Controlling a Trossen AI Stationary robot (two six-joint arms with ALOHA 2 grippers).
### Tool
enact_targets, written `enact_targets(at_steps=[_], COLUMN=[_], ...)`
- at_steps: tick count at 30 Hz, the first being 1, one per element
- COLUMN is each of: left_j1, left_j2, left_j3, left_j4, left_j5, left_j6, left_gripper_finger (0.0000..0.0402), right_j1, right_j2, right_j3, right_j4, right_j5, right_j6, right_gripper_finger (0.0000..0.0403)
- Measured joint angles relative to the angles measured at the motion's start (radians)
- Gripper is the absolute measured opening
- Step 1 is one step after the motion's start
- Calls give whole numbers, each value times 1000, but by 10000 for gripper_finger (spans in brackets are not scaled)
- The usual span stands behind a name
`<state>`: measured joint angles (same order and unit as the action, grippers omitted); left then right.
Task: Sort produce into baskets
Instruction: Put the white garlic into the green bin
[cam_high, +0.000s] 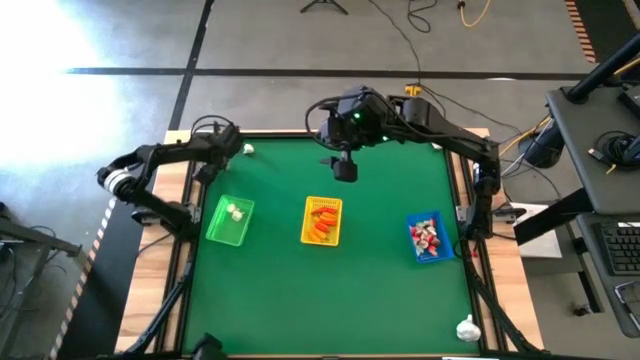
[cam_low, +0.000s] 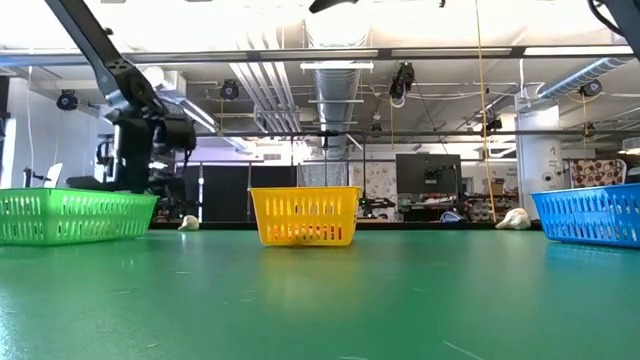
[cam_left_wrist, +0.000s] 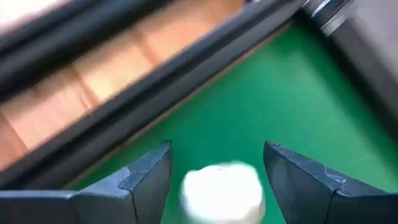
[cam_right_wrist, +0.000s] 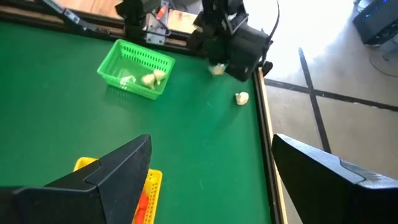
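Three baskets stand in a row on the green table: a green basket (cam_high: 230, 220) with white pieces, a yellow basket (cam_high: 322, 221) with orange pieces, and a blue basket (cam_high: 427, 238) with red-and-white pieces. My left gripper (cam_left_wrist: 217, 155) is at the table's far left corner, open and slanting down. Its fingers stand on either side of a white piece (cam_left_wrist: 221, 190) that lies on the table. A second white piece (cam_high: 247, 150) lies just beside it. My right gripper (cam_high: 345, 170) hangs open and high over the far middle of the table, with nothing between its fingers.
Another white piece (cam_high: 467, 327) lies at the near right corner. The table's dark frame rail and wooden edge (cam_left_wrist: 124, 81) run close behind my left gripper. Open green surface lies between the baskets and in front of them.
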<state>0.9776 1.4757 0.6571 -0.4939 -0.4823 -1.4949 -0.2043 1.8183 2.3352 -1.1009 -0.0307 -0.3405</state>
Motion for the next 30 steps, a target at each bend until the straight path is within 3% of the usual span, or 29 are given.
enact_targets(at_steps=[10, 18, 23, 30], left_j1=[-4, -85, -131, -147], left_j2=[160, 97, 42, 67], left_j3=[142, 133, 98, 81], left_j4=[-151, -196, -173, -126], left_j5=[62, 98, 91, 124], left_j6=[51, 293, 296, 292], left_gripper_finger=[233, 232, 232, 232], right_j1=[-21, -36, -39, -39], right_j2=[5, 5, 6, 14], right_j3=[0, 0, 0, 0], right_j4=[21, 8, 0, 6], right_j5=[4, 5, 5, 4], right_j6=[18, 43, 42, 57], right_gripper_finger=[325, 325, 325, 325])
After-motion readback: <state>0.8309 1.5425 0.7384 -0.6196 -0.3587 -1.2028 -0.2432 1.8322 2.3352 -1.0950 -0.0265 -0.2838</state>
